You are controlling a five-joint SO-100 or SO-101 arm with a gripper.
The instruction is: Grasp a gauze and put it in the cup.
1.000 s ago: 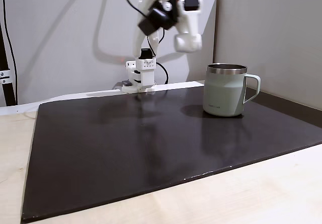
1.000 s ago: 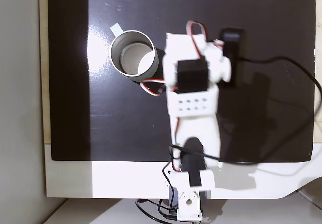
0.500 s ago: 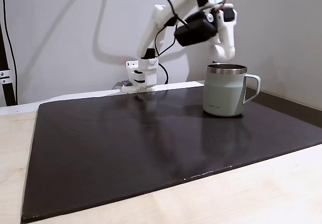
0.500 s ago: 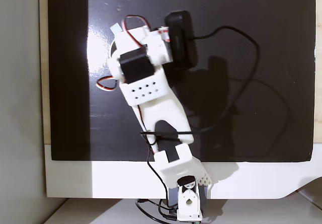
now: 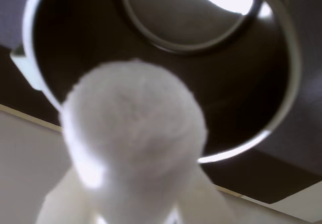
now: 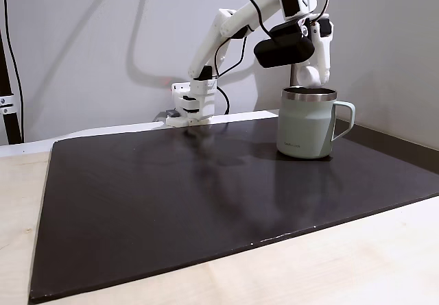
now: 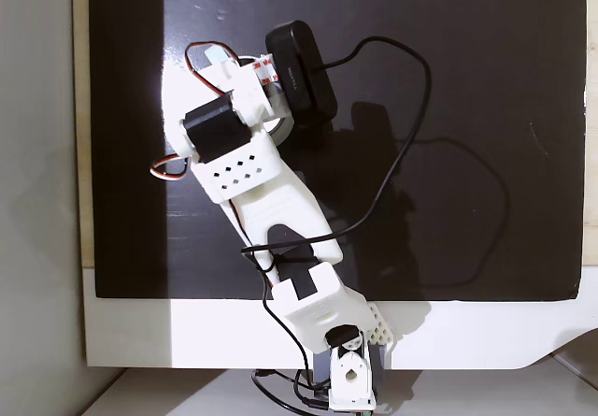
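Since a second ago your arm has swung the short way across to the cup (image 6: 306,123), and the gripper (image 6: 312,77) now hangs right over the steel rim.

You're clamped on the gauze (image 5: 133,128): in the wrist view the white roll sits between the two pale fingers (image 5: 60,204), blurred and close to the lens, with the cup's open mouth and dark inside directly beyond it. From the side fixed view the gauze shows as a small white lump just above the rim, though you can't quite tell whether its lower end has dipped inside. Your cup stands upright on the dark mat (image 6: 171,202), handle to the right in that view. Looking down in the other fixed view, the arm (image 7: 266,187) covers the cup almost entirely.
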